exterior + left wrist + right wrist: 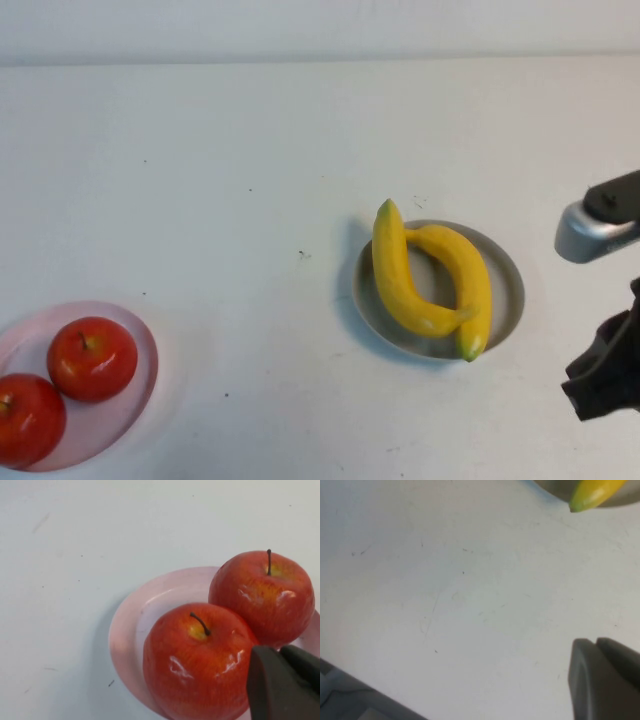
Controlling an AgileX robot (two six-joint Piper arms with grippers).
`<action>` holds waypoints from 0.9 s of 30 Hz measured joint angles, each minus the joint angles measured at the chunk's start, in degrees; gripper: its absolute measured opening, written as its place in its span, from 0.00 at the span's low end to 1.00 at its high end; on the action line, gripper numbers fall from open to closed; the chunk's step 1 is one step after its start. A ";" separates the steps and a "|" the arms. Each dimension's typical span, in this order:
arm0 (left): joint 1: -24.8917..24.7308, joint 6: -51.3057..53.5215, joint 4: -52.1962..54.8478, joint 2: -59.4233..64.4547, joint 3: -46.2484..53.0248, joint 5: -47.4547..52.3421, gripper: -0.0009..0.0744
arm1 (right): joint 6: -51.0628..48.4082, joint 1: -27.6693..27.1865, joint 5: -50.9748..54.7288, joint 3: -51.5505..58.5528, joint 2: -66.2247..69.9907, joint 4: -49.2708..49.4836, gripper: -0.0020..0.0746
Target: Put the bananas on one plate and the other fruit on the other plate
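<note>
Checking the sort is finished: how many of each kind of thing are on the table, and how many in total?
Bananas: 2, on the grey-blue plate
Apples: 2, on the pink plate
Plates: 2
Total: 6

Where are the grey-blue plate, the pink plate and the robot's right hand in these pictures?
grey-blue plate (507, 292): high view, bare rim on the robot's right side.
pink plate (146, 345): high view, bare rim beside the apples.
right hand (600, 672): right wrist view, its shut dark fingers, above bare table.
</note>
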 joint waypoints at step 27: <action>0.00 0.00 0.00 0.00 0.00 0.00 0.02 | -5.54 -30.34 -50.22 42.70 -32.01 -2.81 0.01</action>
